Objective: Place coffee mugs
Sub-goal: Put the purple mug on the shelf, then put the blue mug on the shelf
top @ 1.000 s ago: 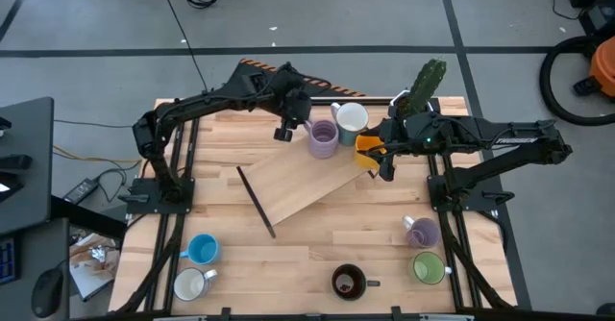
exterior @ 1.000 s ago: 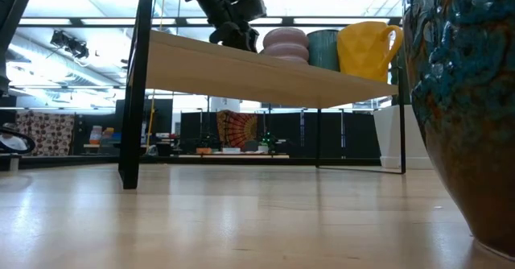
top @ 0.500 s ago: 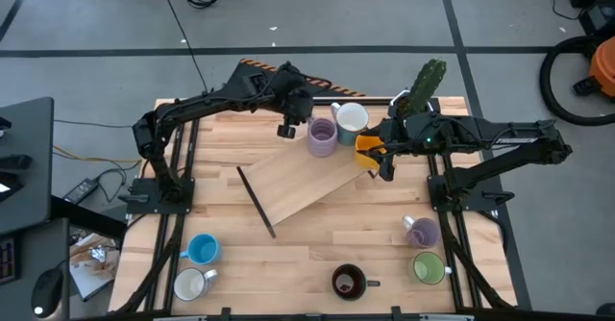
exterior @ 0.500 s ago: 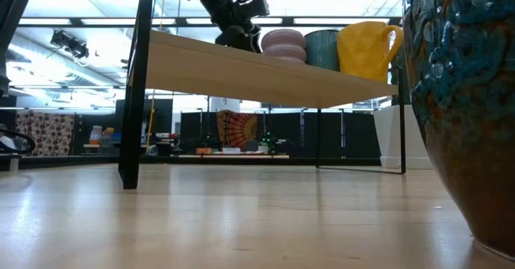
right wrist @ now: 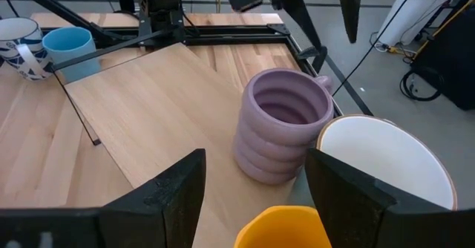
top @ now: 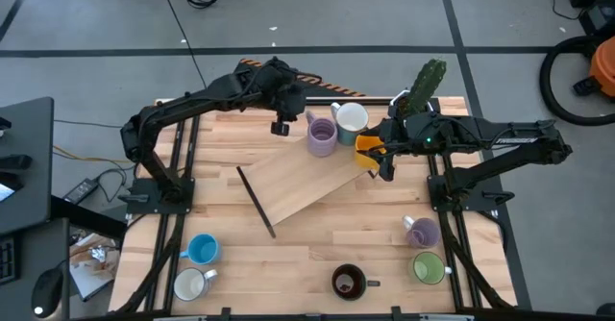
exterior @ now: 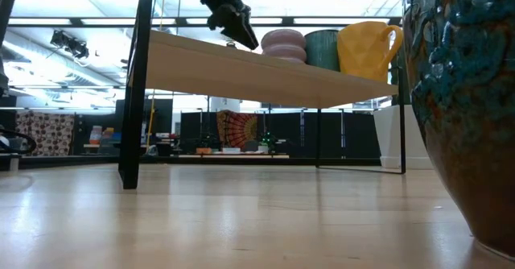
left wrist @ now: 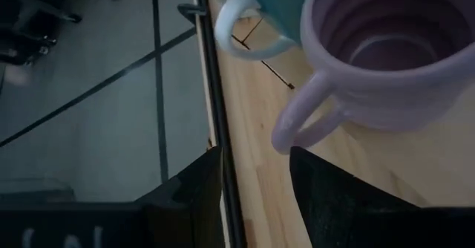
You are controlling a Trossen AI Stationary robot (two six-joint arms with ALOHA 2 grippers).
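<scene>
Three mugs stand on the raised wooden board's far end: a lavender mug (top: 322, 136), a white-rimmed mug (top: 351, 118) and an orange mug (top: 367, 146). My left gripper (top: 281, 125) hangs open just left of the lavender mug, whose handle (left wrist: 297, 125) shows ahead of its fingers. My right gripper (top: 383, 161) is open, with its fingers above the orange mug (right wrist: 286, 229); no touch shows. On the table's near part rest a blue mug (top: 203, 250), a white mug (top: 189, 283), a dark brown mug (top: 348, 281), a green mug (top: 429, 267) and a second lavender mug (top: 421, 231).
The board (top: 303, 185) stands above the table on thin black legs (top: 255, 198). A white pot with a green cactus (top: 425, 83) sits at the far right corner, behind the right arm. Bare wood lies between the board and the near row of mugs.
My left gripper has risen a little above the board, while the arm's elbow swung left. The mugs and my right gripper have stayed in place.
</scene>
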